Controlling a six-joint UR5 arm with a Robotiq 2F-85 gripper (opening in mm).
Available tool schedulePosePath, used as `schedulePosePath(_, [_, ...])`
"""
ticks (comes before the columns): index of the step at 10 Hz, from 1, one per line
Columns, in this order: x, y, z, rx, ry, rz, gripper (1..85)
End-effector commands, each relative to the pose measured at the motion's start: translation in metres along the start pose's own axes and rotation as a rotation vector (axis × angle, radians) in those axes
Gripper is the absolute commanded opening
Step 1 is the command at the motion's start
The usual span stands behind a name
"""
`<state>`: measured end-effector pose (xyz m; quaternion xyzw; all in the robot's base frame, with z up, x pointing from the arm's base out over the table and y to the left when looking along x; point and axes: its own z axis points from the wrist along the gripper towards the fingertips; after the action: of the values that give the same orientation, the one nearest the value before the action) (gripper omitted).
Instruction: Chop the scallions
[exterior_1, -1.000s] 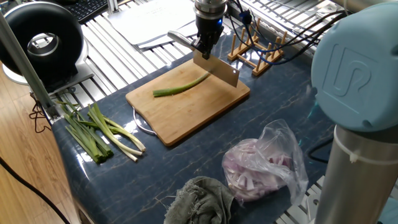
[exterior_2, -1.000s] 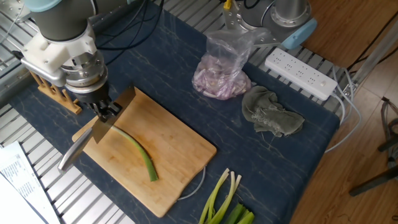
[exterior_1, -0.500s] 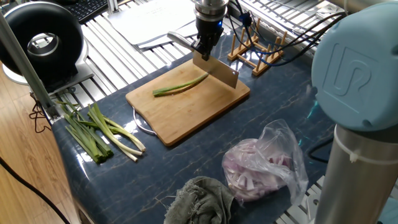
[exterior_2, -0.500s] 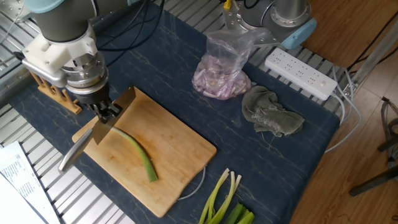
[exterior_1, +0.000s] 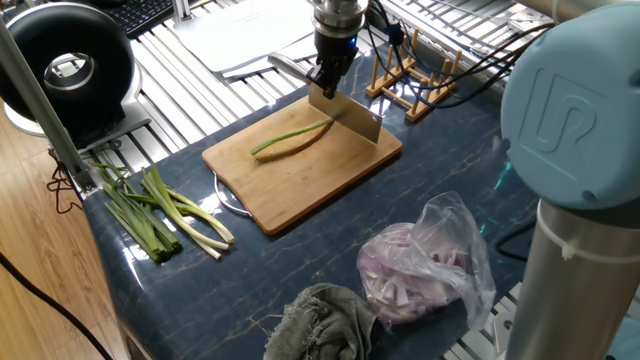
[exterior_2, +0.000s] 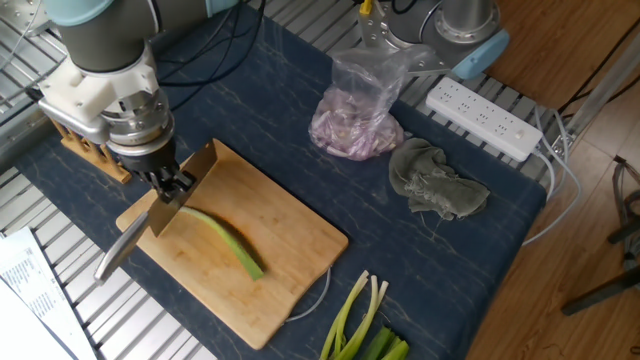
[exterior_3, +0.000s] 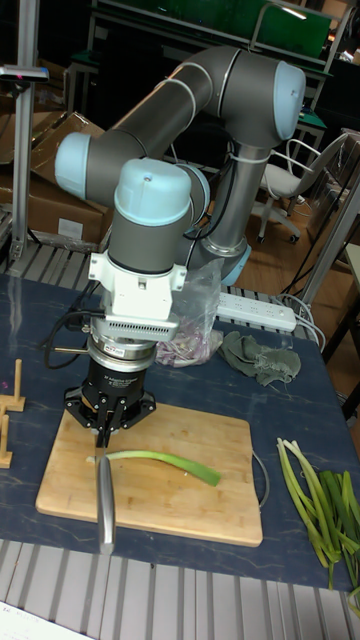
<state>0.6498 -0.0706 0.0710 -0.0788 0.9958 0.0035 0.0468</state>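
One scallion stalk (exterior_1: 290, 140) (exterior_2: 225, 238) (exterior_3: 165, 462) lies on the bamboo cutting board (exterior_1: 300, 180) (exterior_2: 285, 255) (exterior_3: 190, 505). My gripper (exterior_1: 325, 80) (exterior_2: 170, 185) (exterior_3: 108, 430) is shut on a cleaver knife (exterior_1: 350, 115) (exterior_2: 190, 175). The blade stands on edge at the stalk's pale end, and the steel handle (exterior_2: 118, 252) (exterior_3: 105, 510) sticks out past the board. A bundle of uncut scallions (exterior_1: 165, 215) (exterior_2: 360, 325) (exterior_3: 320, 500) lies on the table beside the board.
A clear bag of pink onion slices (exterior_1: 420, 265) (exterior_2: 355, 120) and a crumpled grey cloth (exterior_1: 320, 320) (exterior_2: 435, 185) lie past the board. A wooden rack (exterior_1: 415, 80) (exterior_2: 85, 145) stands close behind the gripper. A power strip (exterior_2: 485, 115) sits at the table edge.
The stalk on the board has shifted; its green end swung a little sideways. The gripper and knife moved slightly along with it.
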Motion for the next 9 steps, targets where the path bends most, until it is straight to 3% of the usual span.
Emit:
schedulePosePath(1, [-0.016,0.004,-0.005,-0.021,-0.013,0.009,1.3])
schedulePosePath(3, [-0.026,0.007,-0.008,-0.041,-0.026,0.013,1.3])
schedulePosePath(5, [-0.034,0.008,0.001,-0.053,-0.048,0.021,1.3])
schedulePosePath(6, [-0.033,0.009,-0.001,-0.052,-0.044,0.022,1.3])
schedulePosePath(9, [-0.011,0.002,-0.025,-0.057,0.0,0.004,1.3])
